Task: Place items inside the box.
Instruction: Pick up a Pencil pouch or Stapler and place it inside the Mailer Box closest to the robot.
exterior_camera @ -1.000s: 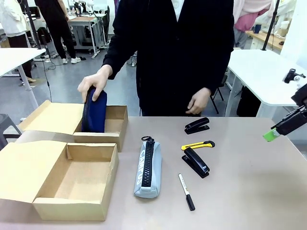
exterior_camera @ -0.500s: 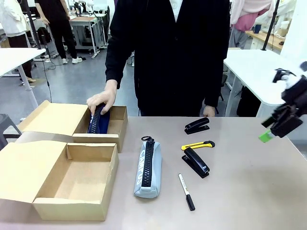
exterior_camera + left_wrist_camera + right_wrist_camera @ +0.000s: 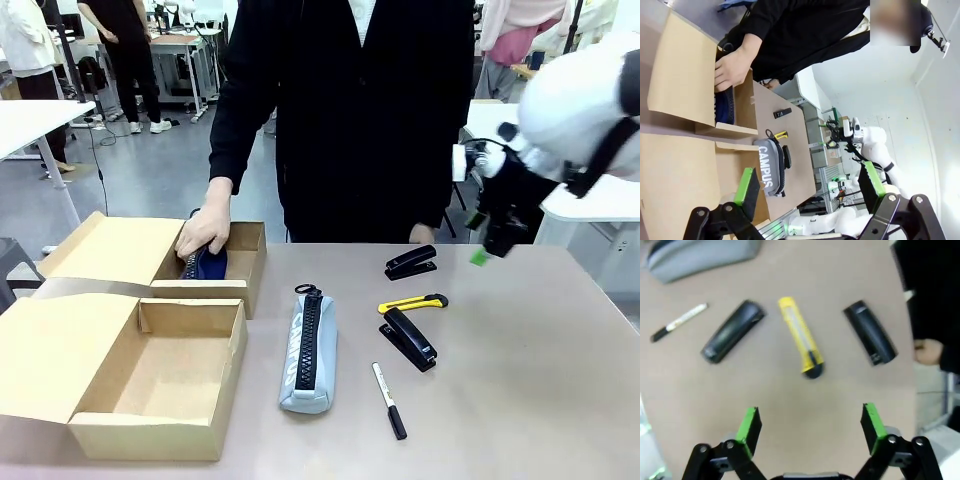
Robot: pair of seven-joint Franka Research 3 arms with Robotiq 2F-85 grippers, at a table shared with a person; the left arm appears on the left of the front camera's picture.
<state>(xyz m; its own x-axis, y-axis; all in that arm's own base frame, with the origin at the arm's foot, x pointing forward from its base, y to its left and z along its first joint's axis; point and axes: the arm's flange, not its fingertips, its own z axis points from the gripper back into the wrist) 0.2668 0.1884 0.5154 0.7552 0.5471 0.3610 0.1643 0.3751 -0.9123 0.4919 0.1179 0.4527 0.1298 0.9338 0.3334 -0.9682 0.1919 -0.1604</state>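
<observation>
A person's hand (image 3: 205, 232) presses a navy pencil case (image 3: 207, 264) down into the far cardboard box (image 3: 245, 262). On the table lie a grey pencil case (image 3: 308, 348), two black staplers (image 3: 411, 262) (image 3: 407, 338), a yellow utility knife (image 3: 412, 302) and a marker pen (image 3: 389, 400). My right gripper (image 3: 490, 243) hangs open above the table, right of the far stapler. Its wrist view looks down on the knife (image 3: 801, 337), both staplers (image 3: 732, 331) (image 3: 870, 339) and the marker (image 3: 679, 322), with the gripper (image 3: 810, 425) holding nothing. My left gripper (image 3: 809, 182) stands open and holds nothing, off to the side of the boxes.
A second open box (image 3: 150, 370) with its flap folded out sits at the near left. The person stands at the far edge, the other hand (image 3: 927, 351) near the far stapler. White tables and other people are in the background.
My right arm has swung in from the table's right edge to the right of the staplers. The person has pushed the navy pencil case from upright down into the far box.
</observation>
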